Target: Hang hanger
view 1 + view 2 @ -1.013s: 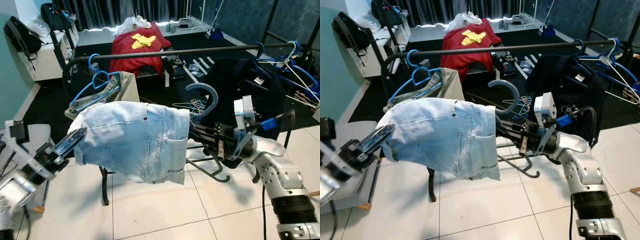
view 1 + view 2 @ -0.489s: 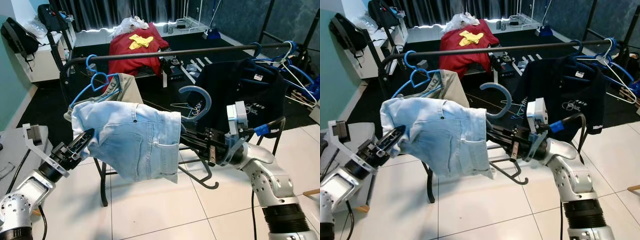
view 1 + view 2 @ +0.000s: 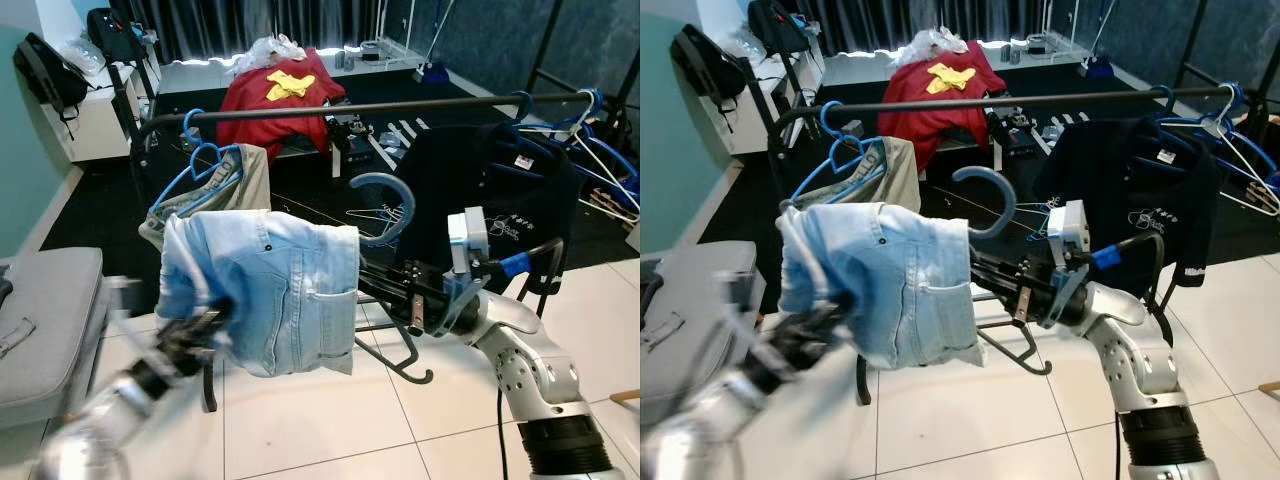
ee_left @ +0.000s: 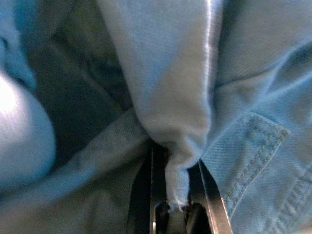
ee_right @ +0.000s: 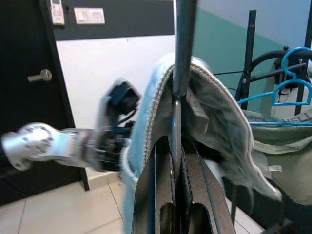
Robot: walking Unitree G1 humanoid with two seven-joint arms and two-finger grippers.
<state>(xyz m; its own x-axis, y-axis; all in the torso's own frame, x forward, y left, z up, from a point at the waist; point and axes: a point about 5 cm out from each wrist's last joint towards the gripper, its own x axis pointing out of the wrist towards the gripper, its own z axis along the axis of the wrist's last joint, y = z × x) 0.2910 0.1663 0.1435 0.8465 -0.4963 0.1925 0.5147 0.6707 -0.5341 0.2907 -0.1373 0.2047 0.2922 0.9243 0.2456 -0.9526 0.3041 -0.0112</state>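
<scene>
Right claw (image 3: 1012, 292) clenched on grey hanger (image 3: 992, 205), left claw (image 4: 178, 192) pinching denim shorts (image 3: 885, 280) hem — black rail (image 3: 1040, 100) above, bare mid-span

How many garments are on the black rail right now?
2, maybe more hidden. A khaki garment hangs on a blue hanger at the rail's left end; a dark shirt hangs toward the right. The denim shorts are off the rail, on the hanger in the right claw.

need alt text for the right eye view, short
The robot's right tool holds a grey hanger draped with light blue denim shorts, just in front of a black clothes rail. The blurred left tool grips the shorts' lower edge. A dark shirt and blue hangers hang on the rail.
</scene>
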